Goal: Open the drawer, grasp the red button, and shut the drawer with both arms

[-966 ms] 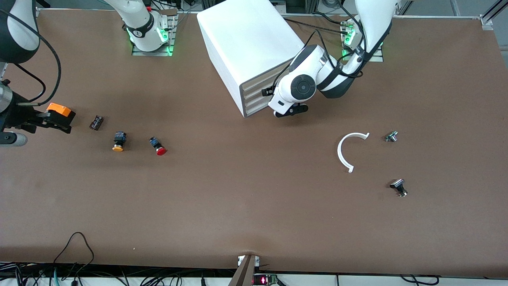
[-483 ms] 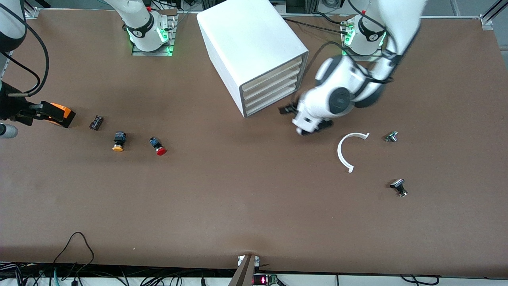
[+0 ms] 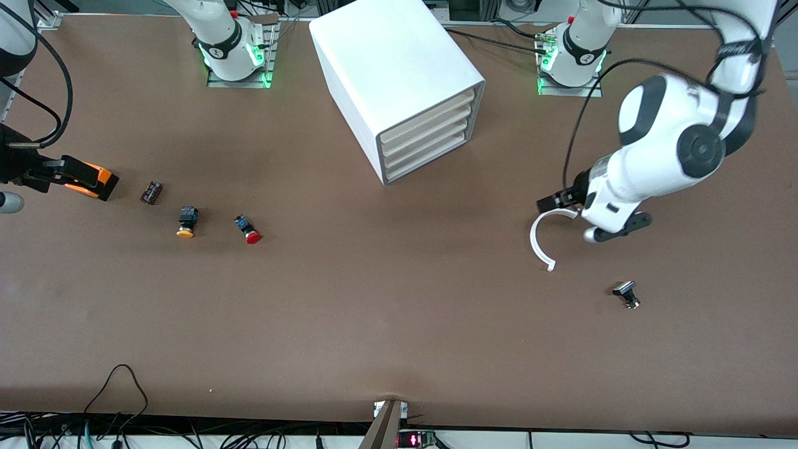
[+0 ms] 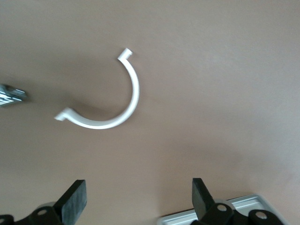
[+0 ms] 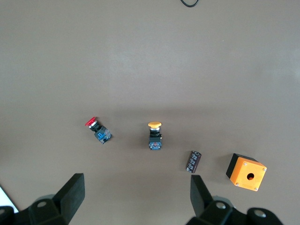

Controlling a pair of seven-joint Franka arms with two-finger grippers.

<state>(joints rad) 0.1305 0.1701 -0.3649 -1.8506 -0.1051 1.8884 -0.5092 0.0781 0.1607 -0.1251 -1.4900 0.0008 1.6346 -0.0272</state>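
On the table, nearest the front camera, a small black-and-metal part (image 3: 626,294) lies unmoved toward the left arm's end. Farther back, the left tool (image 3: 557,207), fingers spread and empty, now hangs over the white C-shaped ring (image 3: 541,240), having swung away from the cabinet (image 3: 386,68) it faced a second ago. The button (image 3: 248,229) rests untouched beside the yellow-capped button (image 3: 186,223) and a small dark cylinder (image 3: 151,192). The right tool (image 5: 136,197), released, has drawn slightly outward over the orange box (image 3: 92,180). The drawer (image 3: 427,161) stays closed.
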